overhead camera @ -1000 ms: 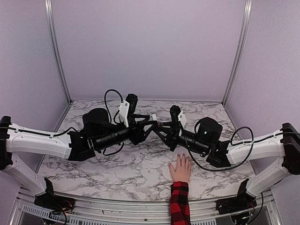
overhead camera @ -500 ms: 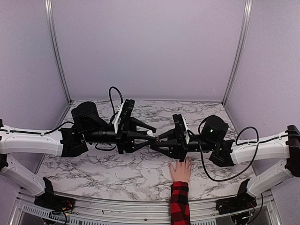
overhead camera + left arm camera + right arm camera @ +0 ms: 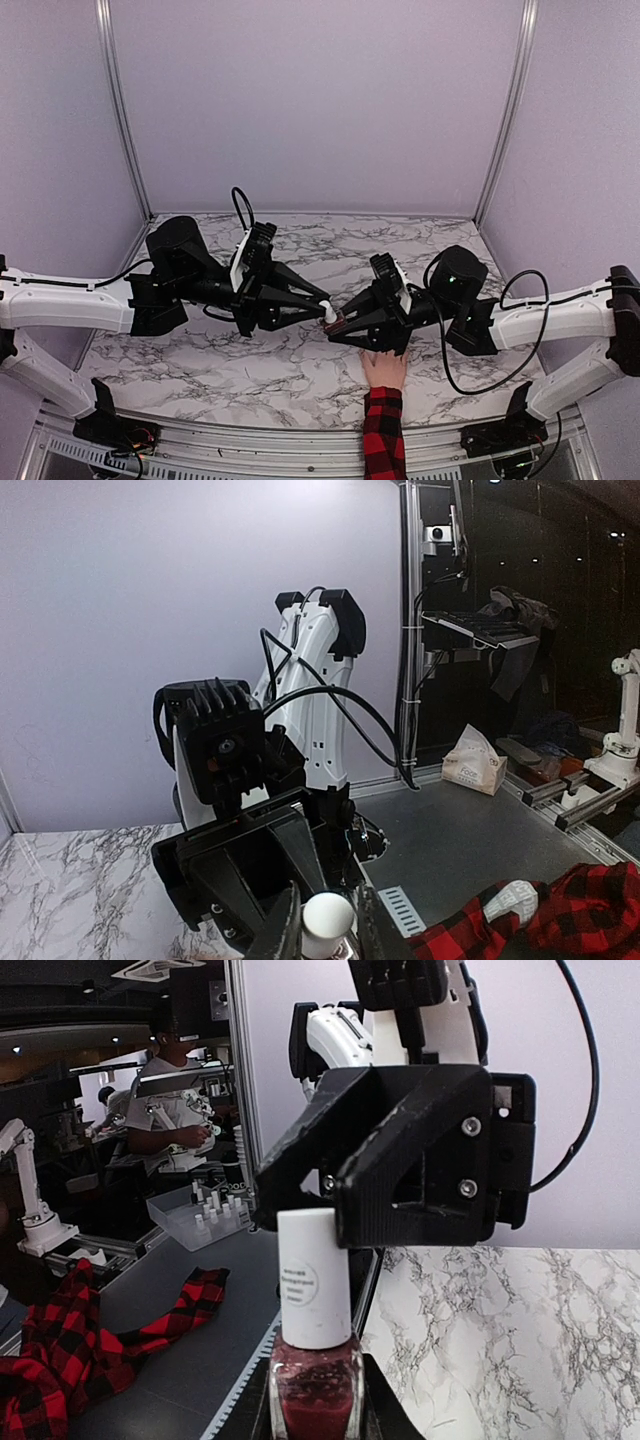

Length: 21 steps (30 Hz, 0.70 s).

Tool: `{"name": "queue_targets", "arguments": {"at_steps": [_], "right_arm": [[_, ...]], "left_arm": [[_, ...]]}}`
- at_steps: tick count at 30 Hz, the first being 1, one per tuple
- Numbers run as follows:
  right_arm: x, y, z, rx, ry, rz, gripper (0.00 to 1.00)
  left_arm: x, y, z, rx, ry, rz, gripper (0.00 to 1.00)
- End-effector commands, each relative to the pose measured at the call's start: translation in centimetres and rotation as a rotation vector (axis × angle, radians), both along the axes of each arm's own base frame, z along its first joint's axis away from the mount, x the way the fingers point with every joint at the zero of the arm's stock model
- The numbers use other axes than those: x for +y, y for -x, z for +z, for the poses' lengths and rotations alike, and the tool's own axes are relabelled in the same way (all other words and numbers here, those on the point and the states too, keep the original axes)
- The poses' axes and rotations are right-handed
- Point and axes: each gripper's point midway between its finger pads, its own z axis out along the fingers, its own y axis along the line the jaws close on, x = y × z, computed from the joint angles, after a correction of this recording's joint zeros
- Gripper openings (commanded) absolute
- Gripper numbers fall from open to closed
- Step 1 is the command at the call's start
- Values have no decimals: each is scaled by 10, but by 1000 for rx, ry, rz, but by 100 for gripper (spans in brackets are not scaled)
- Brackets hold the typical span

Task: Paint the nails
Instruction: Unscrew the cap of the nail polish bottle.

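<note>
A small bottle of dark red polish (image 3: 315,1392) with a white cap (image 3: 313,1278) stands upright in my right gripper (image 3: 315,1415), which is shut on its glass body. My left gripper (image 3: 328,935) comes in from the opposite side, and its fingers (image 3: 283,930) press both sides of the white cap (image 3: 328,918). In the top view the two grippers meet at the cap (image 3: 328,313), just above and left of a pale hand (image 3: 384,370) with a red-and-black plaid sleeve (image 3: 384,435). The right gripper (image 3: 340,326) covers the fingertips, so the nails are hidden.
The hand lies flat on the marble table (image 3: 250,365) near its front edge. Lilac walls (image 3: 320,100) close in the back and sides. Beyond the table lie red plaid cloth (image 3: 60,1350) and a tray of small bottles (image 3: 205,1215).
The left gripper's jaws have closed in on the white cap. Both grippers have shifted a little toward the hand, and the right one now covers the fingertips.
</note>
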Motion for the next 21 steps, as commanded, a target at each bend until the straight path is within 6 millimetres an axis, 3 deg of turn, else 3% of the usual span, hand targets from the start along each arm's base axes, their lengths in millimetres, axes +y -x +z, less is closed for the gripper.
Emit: {"name": "queue_targets", "arguments": {"at_steps": [1,10,21], "right_arm": [[1,2,22,-19,-55,33,0],[3,-9,27,-13,-63,-36,0],[4,-70,20,-6,-29,-417,0]], "left_arm": [[4,12,8,-40,44,-59,17],[1,1,11,-18,54,9,8],[-4,-37,14,64,78,226,2]]}}
